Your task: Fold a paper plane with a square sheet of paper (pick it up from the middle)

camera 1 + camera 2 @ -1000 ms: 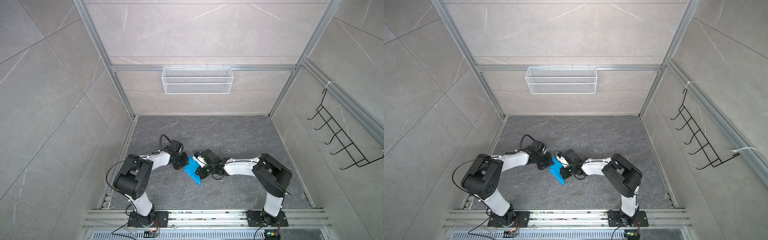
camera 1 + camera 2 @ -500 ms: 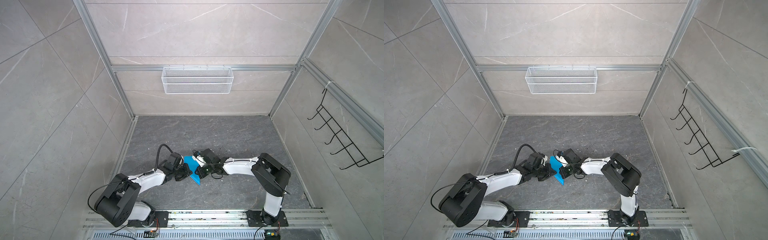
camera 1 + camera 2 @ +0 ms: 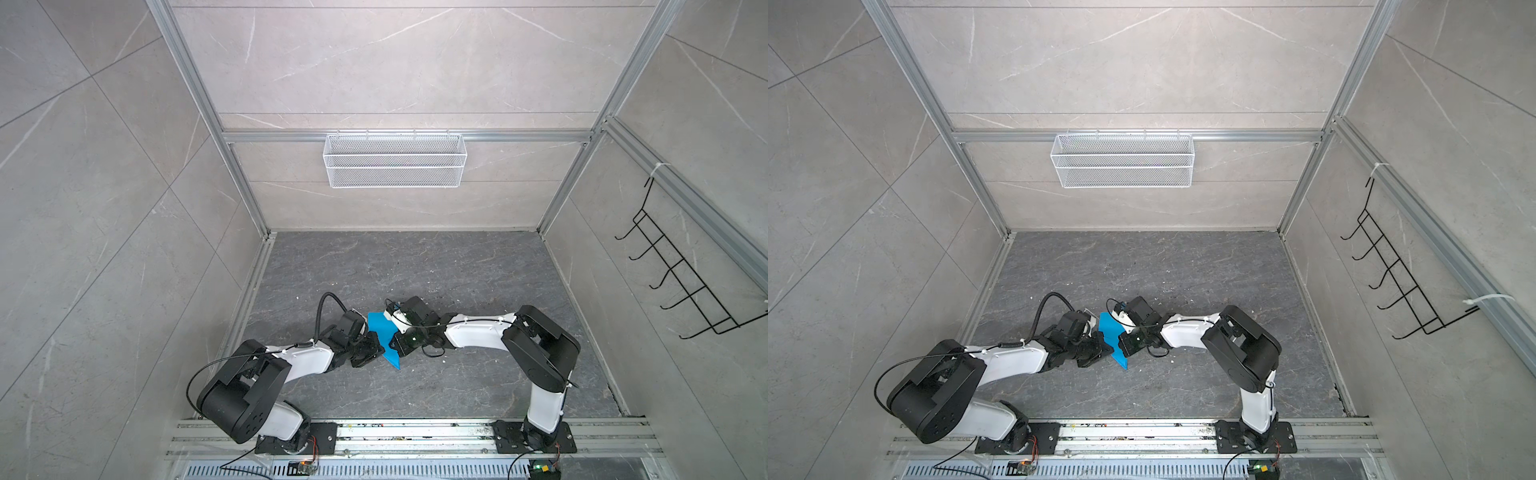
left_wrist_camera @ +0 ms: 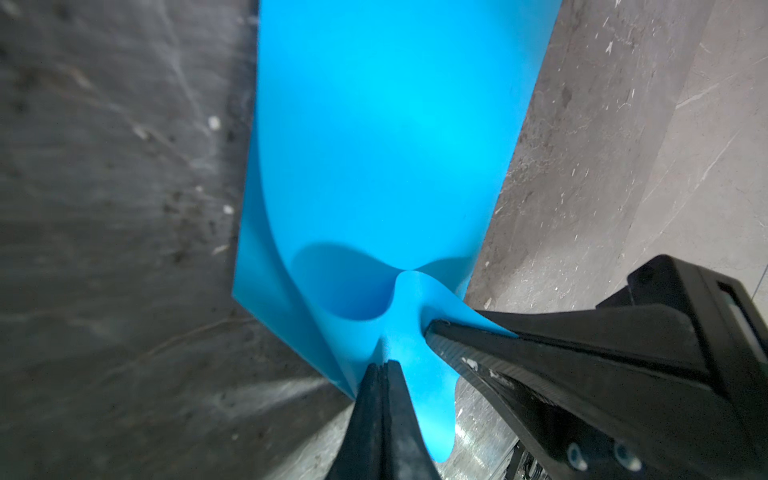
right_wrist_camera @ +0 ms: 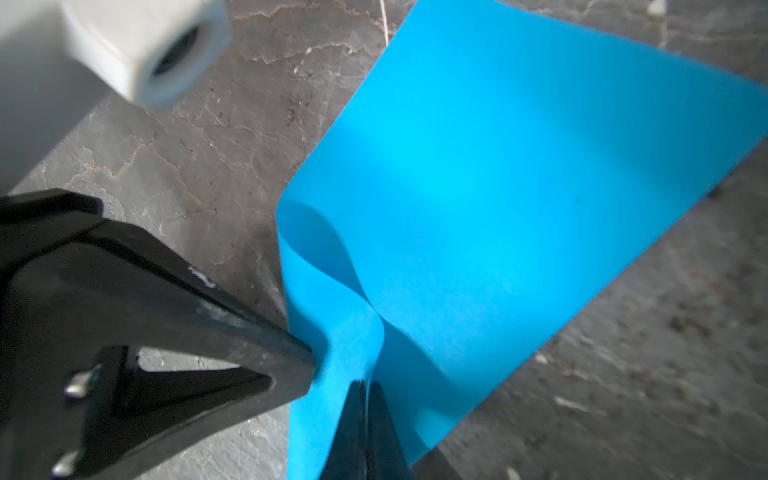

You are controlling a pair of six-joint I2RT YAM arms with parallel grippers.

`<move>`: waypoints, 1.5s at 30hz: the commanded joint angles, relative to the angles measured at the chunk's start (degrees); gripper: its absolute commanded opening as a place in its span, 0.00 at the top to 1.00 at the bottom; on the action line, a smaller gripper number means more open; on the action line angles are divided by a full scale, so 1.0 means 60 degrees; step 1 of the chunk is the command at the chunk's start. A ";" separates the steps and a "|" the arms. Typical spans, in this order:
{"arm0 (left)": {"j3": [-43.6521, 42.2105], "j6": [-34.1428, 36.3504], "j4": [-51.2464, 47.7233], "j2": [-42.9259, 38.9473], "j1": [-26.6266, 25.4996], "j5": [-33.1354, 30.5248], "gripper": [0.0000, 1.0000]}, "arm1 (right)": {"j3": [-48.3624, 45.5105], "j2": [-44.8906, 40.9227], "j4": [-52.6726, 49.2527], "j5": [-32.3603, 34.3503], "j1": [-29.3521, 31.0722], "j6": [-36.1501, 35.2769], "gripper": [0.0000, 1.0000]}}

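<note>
Left gripper (image 4: 382, 365): jaws are pressed together on a raised ridge of the square sheet of paper (image 3: 381, 337), at its 9 o'clock in a top view
Right gripper (image 5: 365, 384): the same ridge is clamped from the sheet's 3 o'clock, tips just beside the left's
Sheet position: held bowed between both grippers, toward 6 o'clock of the grey floor (image 3: 415, 266)
Handling: judged very light, limp and easily torn; a pinch near the middle is advised
Count: one sheet, two grippers, one wire basket (image 3: 395, 160), one hook rack (image 3: 681, 291)
</note>
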 commanded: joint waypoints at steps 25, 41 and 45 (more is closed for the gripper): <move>0.0476 -0.0253 -0.2248 0.0558 -0.0013 -0.0888 1.00 | 0.0473 -0.1943 -0.2608 0.0617 -0.0218 0.1689 0.75; 0.0598 -0.0469 -0.2346 0.0813 -0.0015 -0.0898 1.00 | 0.0322 -0.1066 -0.1655 -0.1106 0.0341 0.4291 1.00; 0.0631 -0.0426 -0.2405 0.0833 -0.0013 -0.0851 1.00 | 0.0495 -0.0628 -0.1632 -0.1056 0.0387 0.4500 1.00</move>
